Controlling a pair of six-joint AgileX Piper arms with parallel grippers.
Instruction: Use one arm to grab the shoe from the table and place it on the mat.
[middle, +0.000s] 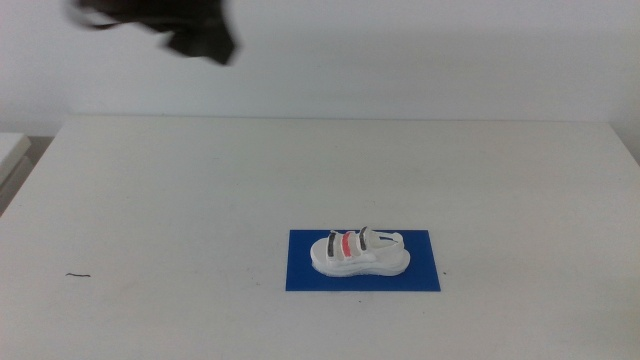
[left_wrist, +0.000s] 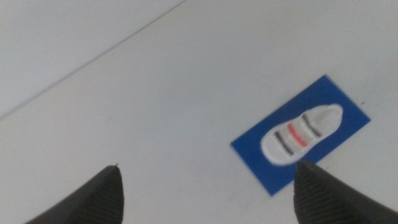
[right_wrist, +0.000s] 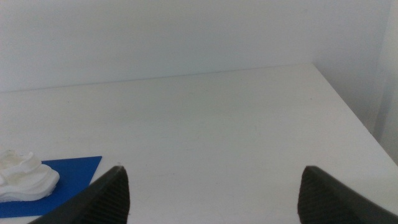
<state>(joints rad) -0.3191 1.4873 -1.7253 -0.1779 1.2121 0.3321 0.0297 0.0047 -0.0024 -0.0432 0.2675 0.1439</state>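
The white sandal-like shoe (middle: 360, 252), with two black straps and a red one between, lies on the blue mat (middle: 420, 276) on the white table (middle: 150, 190), slightly right of centre near the front. My left gripper (middle: 204, 41) is blurred at the top left of the middle view, high above the table and far from the shoe. In the left wrist view its jaws (left_wrist: 207, 168) are open and empty, and the shoe (left_wrist: 301, 134) on the mat (left_wrist: 336, 94) lies far below. My right gripper (right_wrist: 212, 169) is open and empty, out of the middle view, and sees the shoe (right_wrist: 25, 177) and a mat corner (right_wrist: 74, 169).
A small dark mark (middle: 78, 275) lies on the table near the front left. The table's far edge meets a pale wall (middle: 400, 60). Another white surface (middle: 10, 150) stands beyond the table's left edge.
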